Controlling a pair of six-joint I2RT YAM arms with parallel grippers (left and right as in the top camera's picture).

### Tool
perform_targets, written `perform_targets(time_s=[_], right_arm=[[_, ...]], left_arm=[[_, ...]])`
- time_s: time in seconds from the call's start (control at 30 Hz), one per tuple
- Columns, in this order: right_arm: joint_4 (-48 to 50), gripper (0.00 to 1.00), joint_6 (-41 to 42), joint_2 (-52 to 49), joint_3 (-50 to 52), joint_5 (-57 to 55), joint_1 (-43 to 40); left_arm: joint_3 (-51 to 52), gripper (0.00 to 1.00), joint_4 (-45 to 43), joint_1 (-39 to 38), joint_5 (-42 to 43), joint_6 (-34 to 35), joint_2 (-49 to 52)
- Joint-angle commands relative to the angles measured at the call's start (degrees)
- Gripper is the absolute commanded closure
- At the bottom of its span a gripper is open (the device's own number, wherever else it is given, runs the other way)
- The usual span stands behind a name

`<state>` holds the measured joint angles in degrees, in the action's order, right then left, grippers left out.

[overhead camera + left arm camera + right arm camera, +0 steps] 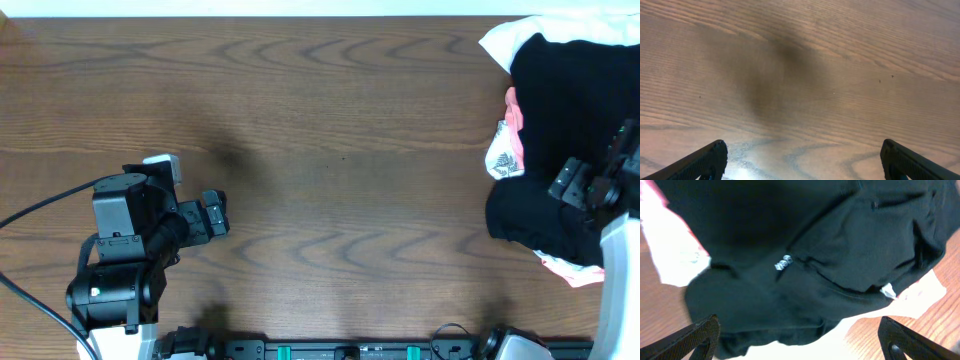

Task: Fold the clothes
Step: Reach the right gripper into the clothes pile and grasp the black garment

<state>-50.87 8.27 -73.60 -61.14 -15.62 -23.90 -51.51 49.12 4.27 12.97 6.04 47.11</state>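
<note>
The clothes, a black garment (560, 100), lie crumpled at the table's right edge on top of other garments. In the right wrist view the black fabric (815, 245) fills most of the frame, with a tiny white logo (784, 262) showing. My right gripper (578, 182) hovers over its near part, open; its fingertips (695, 335) stand wide apart above the hem, holding nothing (800, 340). My left gripper (218, 214) is far off at the left, open over bare wood (802, 160), with nothing between its fingers (705, 160).
A large white garment (565, 30) lies under the black one, sticking out at the top right and below it (910, 297). A coral-pink garment (513, 115) peeks out at the pile's left side. The wooden table (340, 130) stretches between the arms.
</note>
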Motion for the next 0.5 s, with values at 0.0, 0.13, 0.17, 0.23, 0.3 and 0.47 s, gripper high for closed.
perform_targets(time_s=[0.0,0.13,0.17,0.23,0.3,0.47], right_arm=[[1.8,0.01,-1.7,-5.9,-0.5,0.6,-3.7],[3.4,0.02,-1.7,-11.4,-0.4,0.7,-6.1],[3.5,0.03,-1.7,-13.0,-0.4,0.9,-6.6],[3.3,0.05,-1.7,-16.0,-0.4,1.0,-7.1],[3.3,0.08,-1.7,-18.7,-0.4,1.0,-7.2],[3.7,0.14,-1.7,-23.5,-0.4,1.0,-7.2]], left_arm=[[-1.3,0.02,0.1,-0.2,0.3,0.3,-0.1],[-1.3,0.02,0.1,-0.2,0.3,0.3,-0.1],[-1.3,0.02,0.1,-0.2,0.3,0.3,-0.1],[-1.3,0.02,0.1,-0.2,0.3,0.3,-0.1],[-1.3,0.02,0.1,-0.2,0.3,0.3,-0.1],[-1.3,0.02,0.1,-0.2,0.3,0.3,-0.1]])
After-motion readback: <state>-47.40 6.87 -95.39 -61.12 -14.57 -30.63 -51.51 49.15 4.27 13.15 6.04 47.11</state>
